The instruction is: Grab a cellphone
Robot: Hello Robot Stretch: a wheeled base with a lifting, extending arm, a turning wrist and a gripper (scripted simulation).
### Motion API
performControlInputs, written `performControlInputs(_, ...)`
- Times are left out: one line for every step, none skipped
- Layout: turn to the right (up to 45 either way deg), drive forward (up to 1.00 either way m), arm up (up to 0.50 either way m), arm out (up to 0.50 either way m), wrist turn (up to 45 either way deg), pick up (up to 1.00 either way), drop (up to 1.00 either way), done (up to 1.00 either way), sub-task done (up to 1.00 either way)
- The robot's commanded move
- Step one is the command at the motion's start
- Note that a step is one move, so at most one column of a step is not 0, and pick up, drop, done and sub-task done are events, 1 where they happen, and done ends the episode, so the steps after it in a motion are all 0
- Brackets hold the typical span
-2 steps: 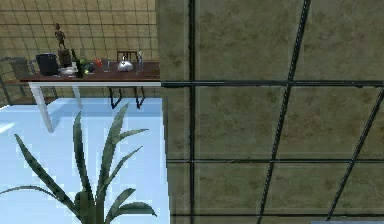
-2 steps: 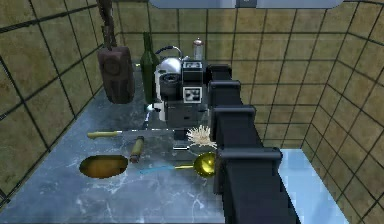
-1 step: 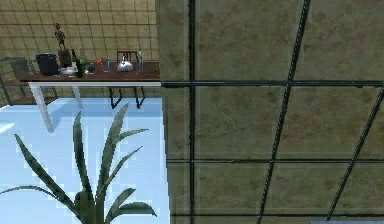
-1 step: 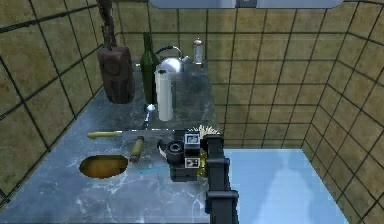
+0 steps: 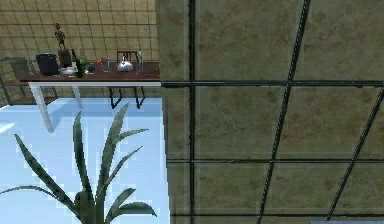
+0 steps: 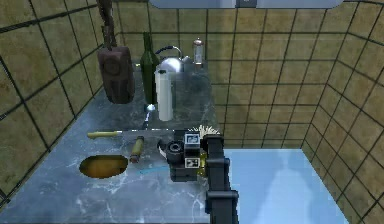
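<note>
The forward view faces a brown tiled wall (image 5: 280,110) from very near on its right. On its left it looks past a close plant (image 5: 92,195) to a far table (image 5: 100,78). The arm side view looks down, from near, on a grey counter (image 6: 245,120) in a tiled corner. Whether the views share any part cannot be told.

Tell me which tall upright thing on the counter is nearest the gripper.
The white cylinder, standing forward on the counter; the dark green bottle and small grey bottle stand farther back, by the wall.
</note>
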Motion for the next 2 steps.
performControlInputs(0.0, 0.0, 0.1, 0.0, 0.0, 0.0, 0.0, 0.0, 0.0)
performControlInputs(0.0, 0.0, 0.0, 0.0, 0.0, 0.0, 0.0, 1.0, 0.0)
